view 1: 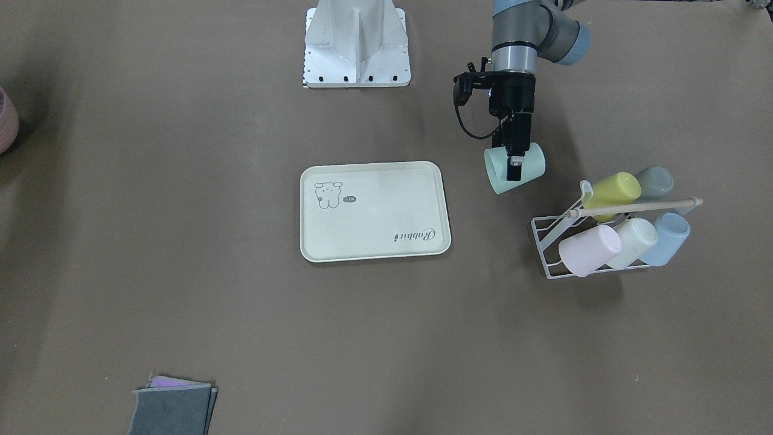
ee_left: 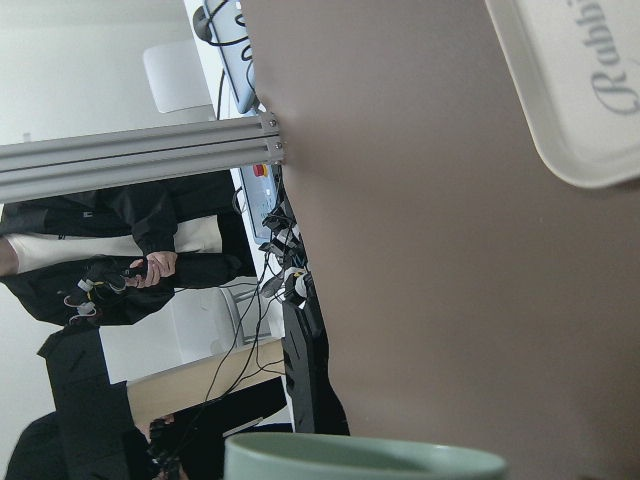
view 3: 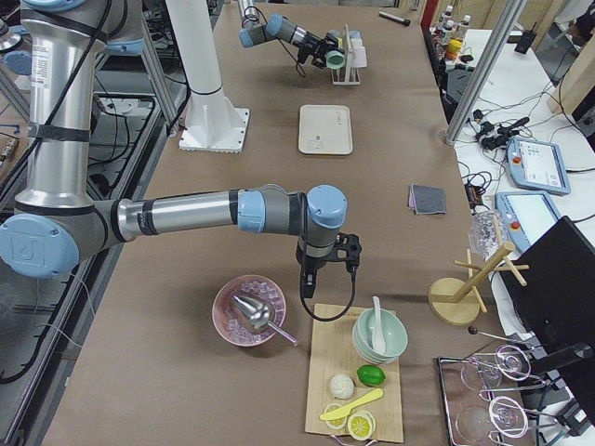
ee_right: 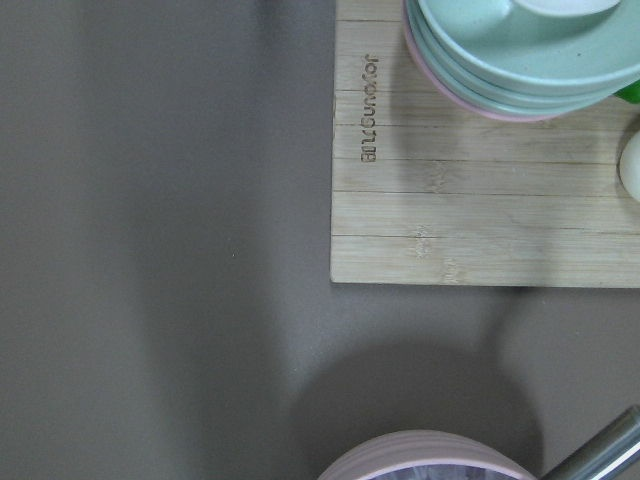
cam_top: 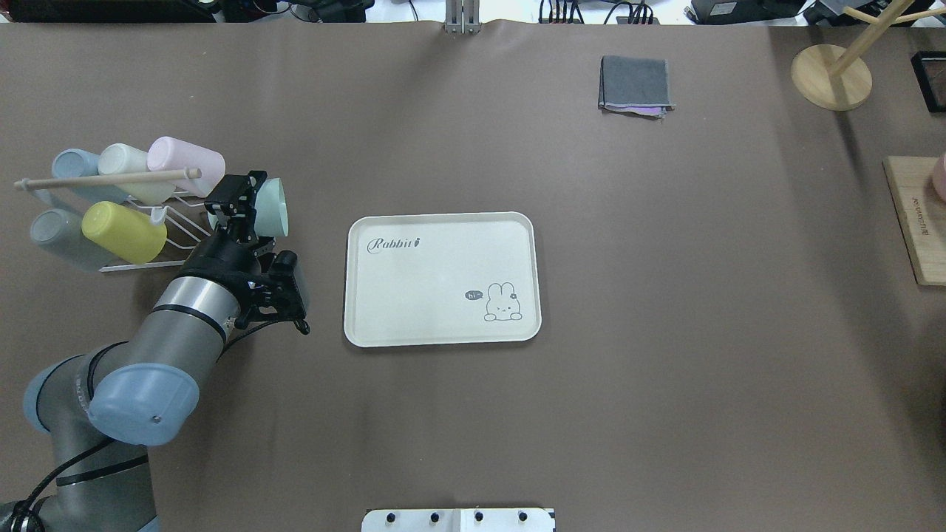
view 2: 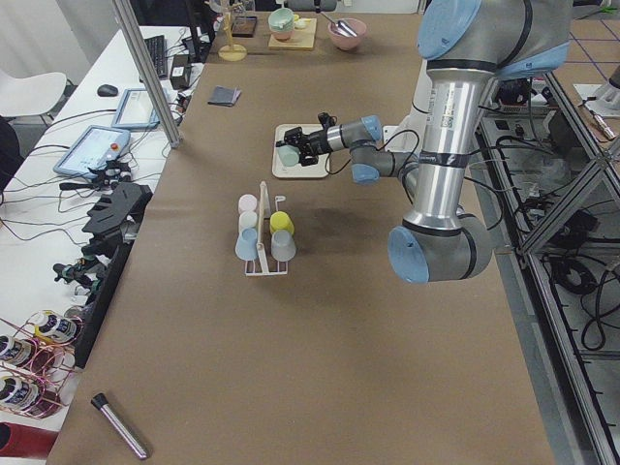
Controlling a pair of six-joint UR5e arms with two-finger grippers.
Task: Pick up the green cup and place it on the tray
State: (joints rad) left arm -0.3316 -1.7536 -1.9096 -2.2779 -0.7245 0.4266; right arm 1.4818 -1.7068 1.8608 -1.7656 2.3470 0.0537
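Silver-grey tubular arm links (cam_top: 188, 307), pale blue joint caps (cam_top: 144, 406), black left gripper (view 1: 513, 169), looped black cable (view 1: 464, 128); white base plate (view 1: 356, 75) with dark screws.

Seen from overhead, a white wire rack (cam_top: 168, 230) stands at 9 o'clock of the table. It carries 5 tilted cups: a yellow cup (cam_top: 124, 231), a grey cup (cam_top: 63, 236), a pink cup (cam_top: 186, 164), a cream cup (cam_top: 122, 159) and a light blue cup (cam_top: 74, 164). A wooden rod (cam_top: 103, 179) lies across the top of the rack.

A folded grey cloth (cam_top: 635, 83) (a purple layer shows under it) lies at 1 o'clock. A round wooden stand (cam_top: 831, 74) is at 2 o'clock and a wooden board (cam_top: 913, 222) at 3 o'clock.

On the board are stacked bowls (view 3: 381, 339), a lime (view 3: 371, 375) and lemon slices (view 3: 351, 423). A pink bowl (view 3: 228, 325) holding a metal scoop (view 3: 260, 316) sits just beside the board.
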